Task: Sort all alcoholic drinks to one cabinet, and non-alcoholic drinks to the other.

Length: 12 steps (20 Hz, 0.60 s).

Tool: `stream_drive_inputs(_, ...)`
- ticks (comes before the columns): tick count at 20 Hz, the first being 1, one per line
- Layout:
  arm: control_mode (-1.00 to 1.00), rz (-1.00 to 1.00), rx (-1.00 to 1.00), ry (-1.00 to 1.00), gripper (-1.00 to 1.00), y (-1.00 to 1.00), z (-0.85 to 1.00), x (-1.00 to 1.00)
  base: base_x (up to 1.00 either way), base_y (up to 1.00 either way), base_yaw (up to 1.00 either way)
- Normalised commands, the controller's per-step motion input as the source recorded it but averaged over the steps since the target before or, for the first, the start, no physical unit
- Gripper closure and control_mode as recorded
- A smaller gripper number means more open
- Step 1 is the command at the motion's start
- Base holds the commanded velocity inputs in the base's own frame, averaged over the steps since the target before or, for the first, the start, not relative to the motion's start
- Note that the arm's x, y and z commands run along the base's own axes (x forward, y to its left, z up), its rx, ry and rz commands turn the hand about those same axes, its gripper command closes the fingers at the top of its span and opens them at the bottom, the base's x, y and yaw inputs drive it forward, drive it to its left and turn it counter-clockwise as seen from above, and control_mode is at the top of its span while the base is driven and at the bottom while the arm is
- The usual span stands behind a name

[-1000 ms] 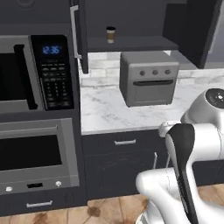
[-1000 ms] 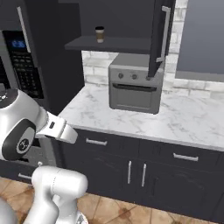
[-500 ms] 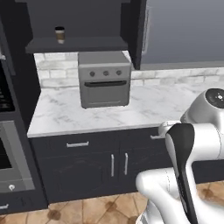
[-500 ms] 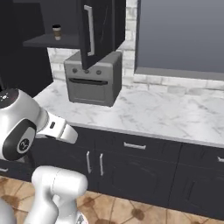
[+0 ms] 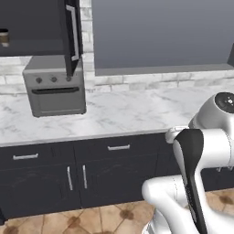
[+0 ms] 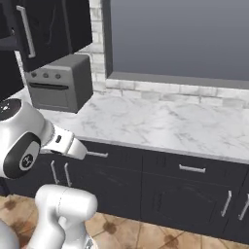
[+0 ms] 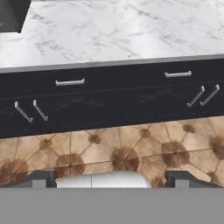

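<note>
A marble counter [image 5: 137, 114] is spread over black drawers [image 7: 109, 92]. At nine o'clock, the coffee cup [image 5: 4, 37] is seen on the open cabinet [image 5: 32, 27] shelf. The gripper [image 7: 111, 179] is held released, empty.

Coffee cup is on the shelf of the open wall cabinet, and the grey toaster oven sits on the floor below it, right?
Not quite. The toaster oven sits on the marble counter, not on the floor; the left base view shows it there. The rest holds: the coffee cup is on the open cabinet's shelf, at that view's left edge.
</note>
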Motion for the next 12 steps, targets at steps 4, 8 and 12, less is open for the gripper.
stream_drive_inputs(4,1.0,0.0,0.0,0.0,-1.0,0.0,0.0,0.0,0.0,-1.0,-0.02)
stream_drive_inputs(8,1.0,0.0,0.0,0.0,-1.0,0.0,0.0,0.0,0.0,-1.0,-0.02)
stream_drive_inputs(12,1.0,0.0,0.0,0.0,-1.0,0.0,0.0,0.0,0.0,-1.0,-0.01)
